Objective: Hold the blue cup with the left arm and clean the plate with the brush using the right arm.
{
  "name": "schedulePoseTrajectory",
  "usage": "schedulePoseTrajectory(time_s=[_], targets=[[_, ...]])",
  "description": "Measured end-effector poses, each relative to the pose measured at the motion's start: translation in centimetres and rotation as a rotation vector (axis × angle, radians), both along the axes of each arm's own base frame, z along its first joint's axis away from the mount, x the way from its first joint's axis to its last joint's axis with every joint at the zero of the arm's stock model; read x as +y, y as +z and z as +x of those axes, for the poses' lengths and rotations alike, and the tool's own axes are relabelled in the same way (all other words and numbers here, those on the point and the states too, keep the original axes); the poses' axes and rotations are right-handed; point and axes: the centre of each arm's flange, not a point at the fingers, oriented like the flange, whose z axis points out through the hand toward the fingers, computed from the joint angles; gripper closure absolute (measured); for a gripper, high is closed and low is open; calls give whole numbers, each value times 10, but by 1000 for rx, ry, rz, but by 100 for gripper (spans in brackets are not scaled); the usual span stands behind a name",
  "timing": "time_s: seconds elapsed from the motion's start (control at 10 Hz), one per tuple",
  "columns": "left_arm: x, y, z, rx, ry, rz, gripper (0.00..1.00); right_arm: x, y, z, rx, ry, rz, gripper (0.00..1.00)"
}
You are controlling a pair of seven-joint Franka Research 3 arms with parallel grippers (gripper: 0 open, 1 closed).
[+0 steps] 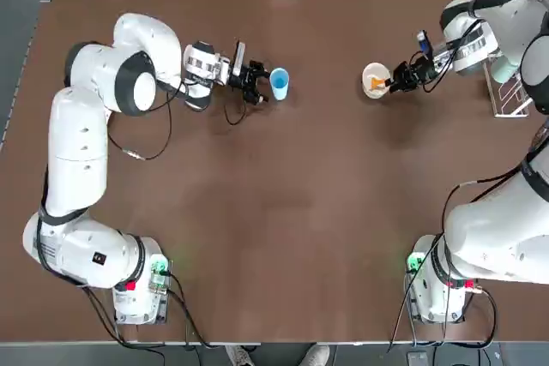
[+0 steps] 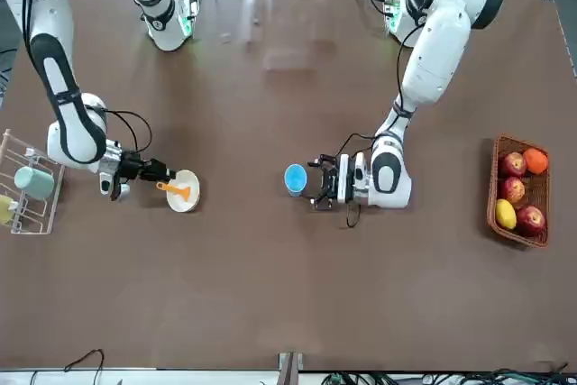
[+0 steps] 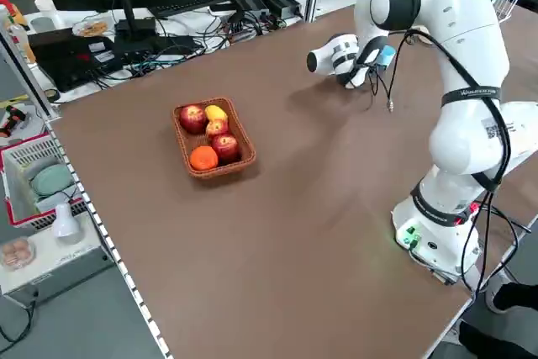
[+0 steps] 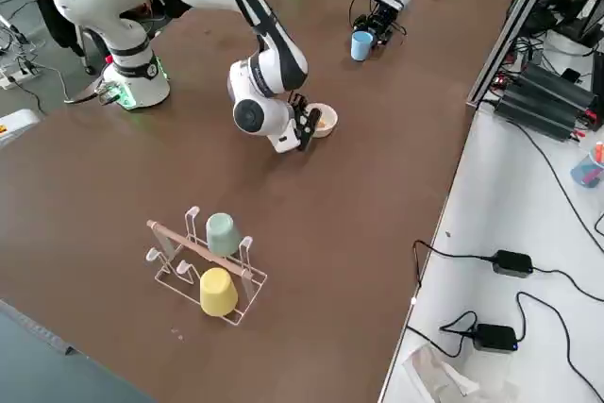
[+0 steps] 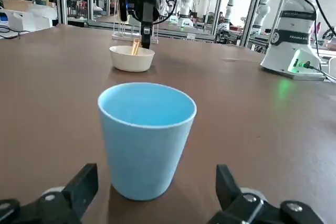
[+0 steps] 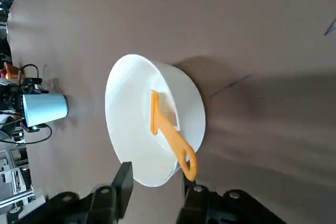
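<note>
Left end effector [image 5: 152, 195], at the lower edge of its wrist frame, stands open, fingers flanking the upright blue cup [image 5: 146, 139] without contact. Beyond it on the bench [image 1: 283, 212], the plate [image 5: 132, 58] holds the brush [image 6: 169, 129]. Right end effector [image 6: 155, 179] has the brush handle's end at one fingertip, half closed, grip undetermined.

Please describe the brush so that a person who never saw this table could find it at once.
On the brown table, find the right arm's gripper, near the wire rack. In front of it stands a small cream-white plate, and the brush lies in it, its loop end over the rim. Its orange handle is the only orange thing on the plate.
</note>
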Motion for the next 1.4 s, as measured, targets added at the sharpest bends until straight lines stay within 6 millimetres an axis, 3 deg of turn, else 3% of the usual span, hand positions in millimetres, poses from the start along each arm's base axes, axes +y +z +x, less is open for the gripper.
schedulePoseTrajectory(time_s=[1.0,1.4], targets=[[-20,1,-6,7,31,-8,0,-18,1,2,-18,-39,-28,53],[-19,0,-4,2,49,2,0,-20,1,4,-28,-46,-43,53]])
